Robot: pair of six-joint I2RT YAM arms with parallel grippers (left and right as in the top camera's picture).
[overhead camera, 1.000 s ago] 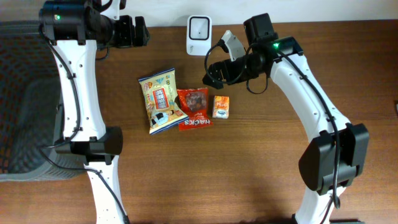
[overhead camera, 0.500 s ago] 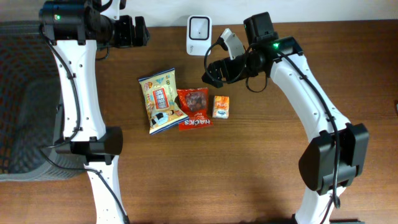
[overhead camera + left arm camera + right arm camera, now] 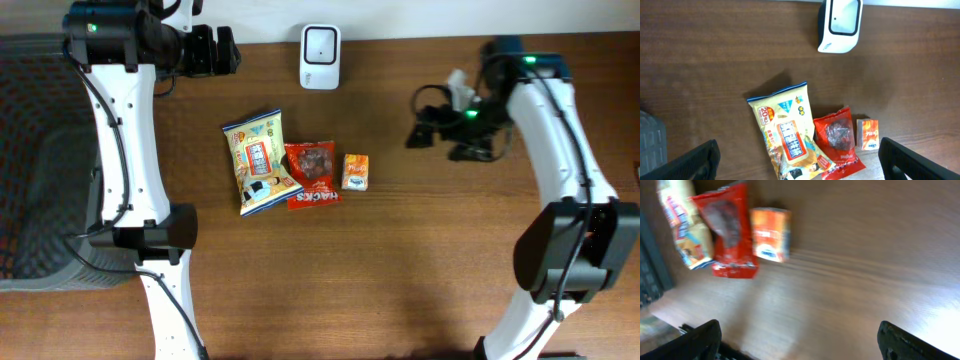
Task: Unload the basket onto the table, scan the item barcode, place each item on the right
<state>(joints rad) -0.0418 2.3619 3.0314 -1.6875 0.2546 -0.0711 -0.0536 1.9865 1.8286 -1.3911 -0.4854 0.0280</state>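
Noted left gripper (image 3: pixel 222 50) and right gripper (image 3: pixel 438 136) both wide open, empty; yellow snack bag (image 3: pixel 258 162), red pouch (image 3: pixel 312 174), orange box (image 3: pixel 355 171) side by side near white scanner (image 3: pixel 320 43).

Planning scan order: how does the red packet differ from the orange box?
The red packet is a flat crinkly pouch; the orange box is a rigid carton. The packet is larger than the box. The packet touches the yellow bag; the box lies apart. Both lie flat on the table.
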